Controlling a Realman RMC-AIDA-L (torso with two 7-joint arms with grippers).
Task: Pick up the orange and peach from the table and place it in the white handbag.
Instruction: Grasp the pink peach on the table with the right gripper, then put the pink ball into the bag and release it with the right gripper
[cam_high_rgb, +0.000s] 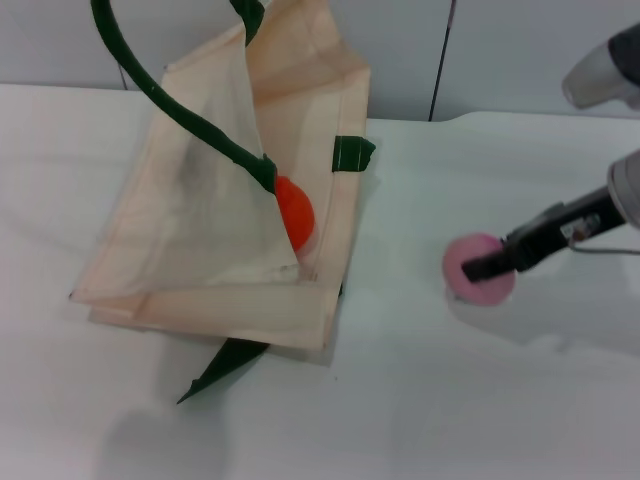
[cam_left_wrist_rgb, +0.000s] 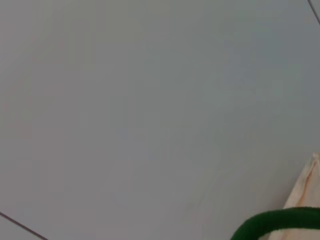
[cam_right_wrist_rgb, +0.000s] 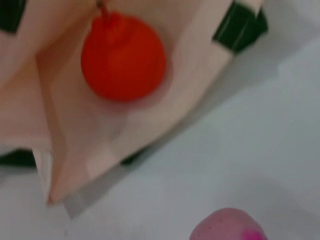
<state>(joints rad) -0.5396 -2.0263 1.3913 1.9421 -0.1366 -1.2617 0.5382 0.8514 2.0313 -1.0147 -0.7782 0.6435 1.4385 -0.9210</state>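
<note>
The white handbag (cam_high_rgb: 200, 230) lies on the table at the left, its mouth held open by a green handle (cam_high_rgb: 185, 118) that rises out of the top of the head view. The orange (cam_high_rgb: 293, 212) lies inside the bag's mouth; it also shows in the right wrist view (cam_right_wrist_rgb: 123, 56). The peach (cam_high_rgb: 487, 292) is held above the table to the right of the bag and shows at the edge of the right wrist view (cam_right_wrist_rgb: 230, 227). My right gripper (cam_high_rgb: 478, 266) is lifting the peach. My left gripper is out of view; its wrist view shows the handle (cam_left_wrist_rgb: 275, 222) and a bag edge (cam_left_wrist_rgb: 306, 192).
The white table (cam_high_rgb: 420, 400) stretches around the bag, with a wall behind it. A green tab (cam_high_rgb: 353, 152) sticks out of the bag's right side. A second green handle (cam_high_rgb: 225, 365) lies flat under the bag's near edge.
</note>
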